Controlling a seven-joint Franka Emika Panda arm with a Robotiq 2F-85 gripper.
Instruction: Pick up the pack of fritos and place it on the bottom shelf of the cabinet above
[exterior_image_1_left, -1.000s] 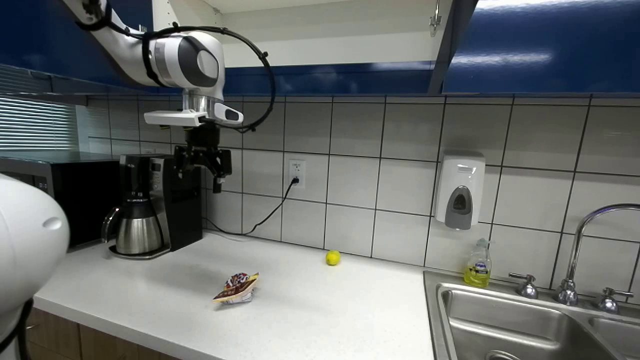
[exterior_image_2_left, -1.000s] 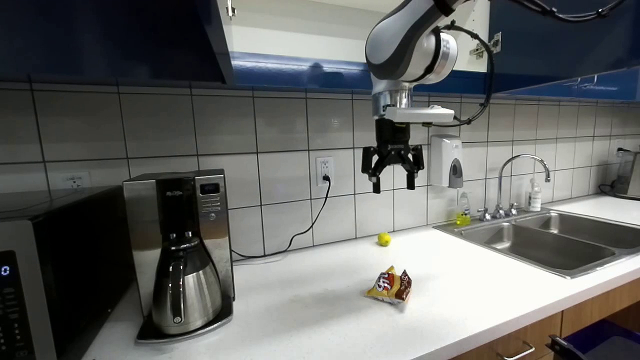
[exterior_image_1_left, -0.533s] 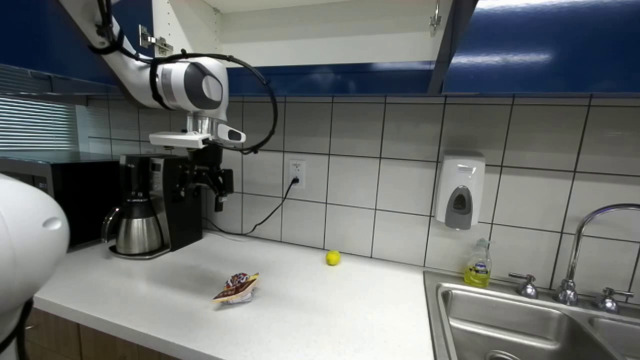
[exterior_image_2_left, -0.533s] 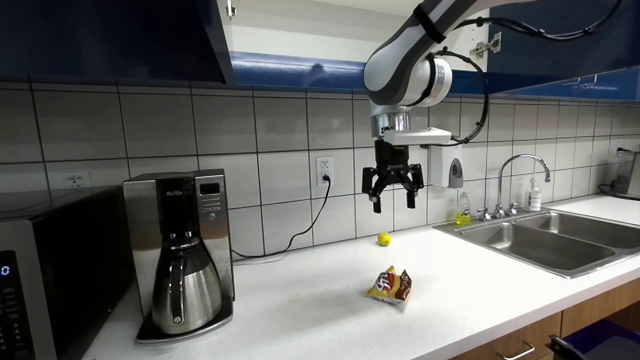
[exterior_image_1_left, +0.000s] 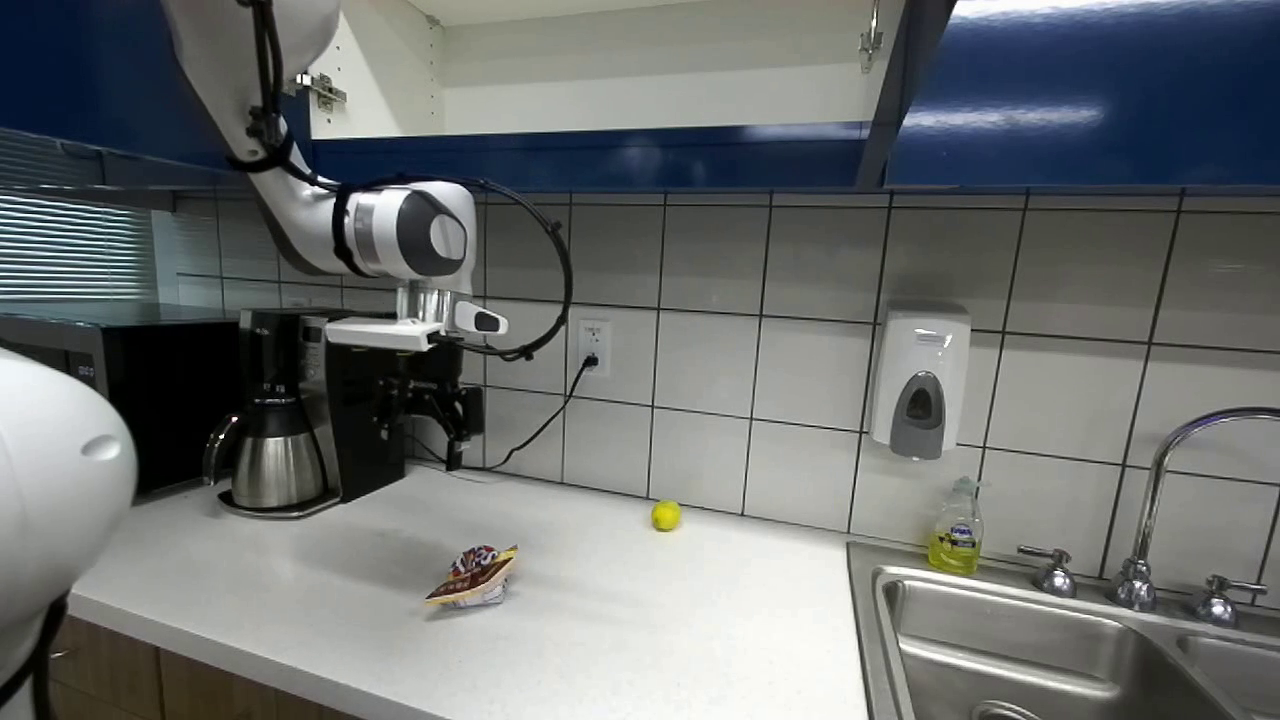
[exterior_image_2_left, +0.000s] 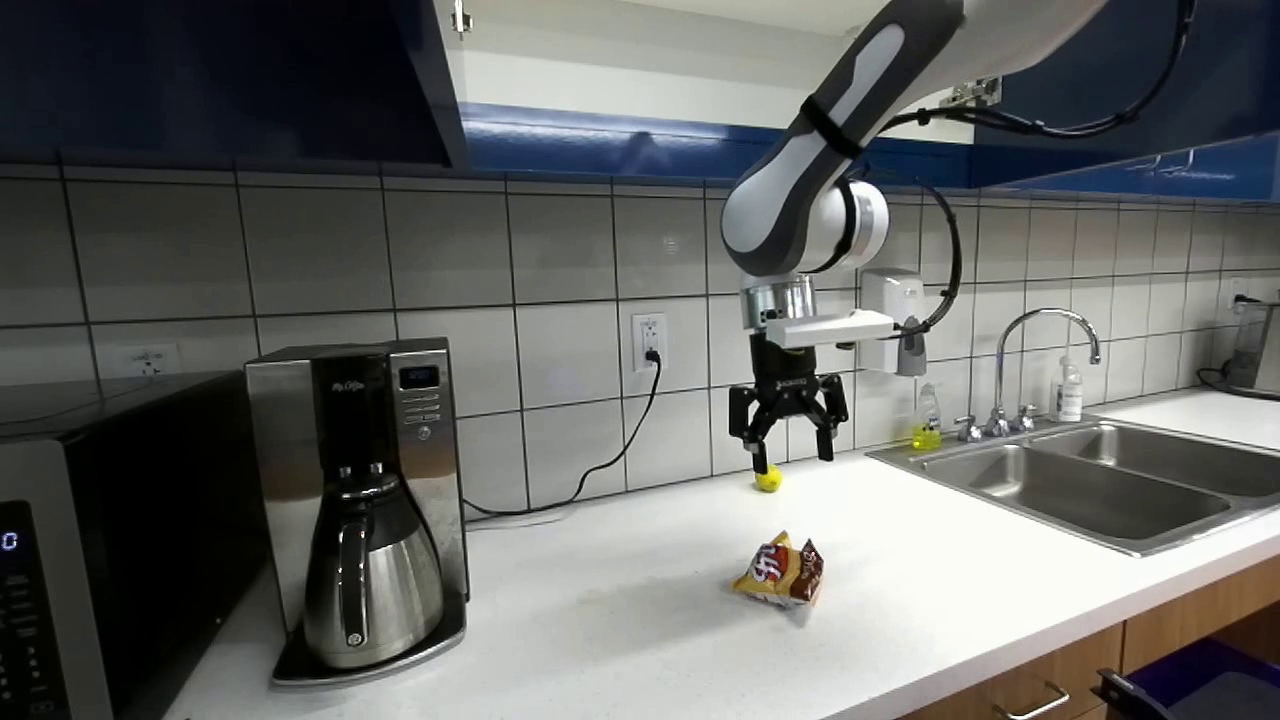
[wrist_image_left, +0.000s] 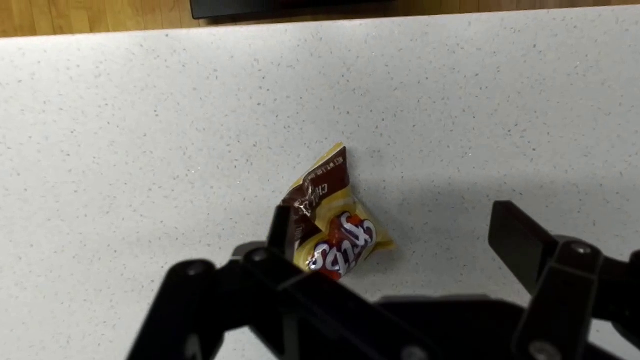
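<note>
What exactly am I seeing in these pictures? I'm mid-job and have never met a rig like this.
It's a single robot arm ending in black fingers. Two pictures come from cameras standing outside it; the wrist view comes from a camera mounted on the arm, looking down past the fingers at the white countertop. On that countertop sits a Fritos bag, with what looks like a lemon farther back, plus a coffee maker and a microwave. Nothing is held: the fingers are spread apart above the countertop, and the bag sits untouched below. Overhead, the cabinet where it should go stands open.
</note>
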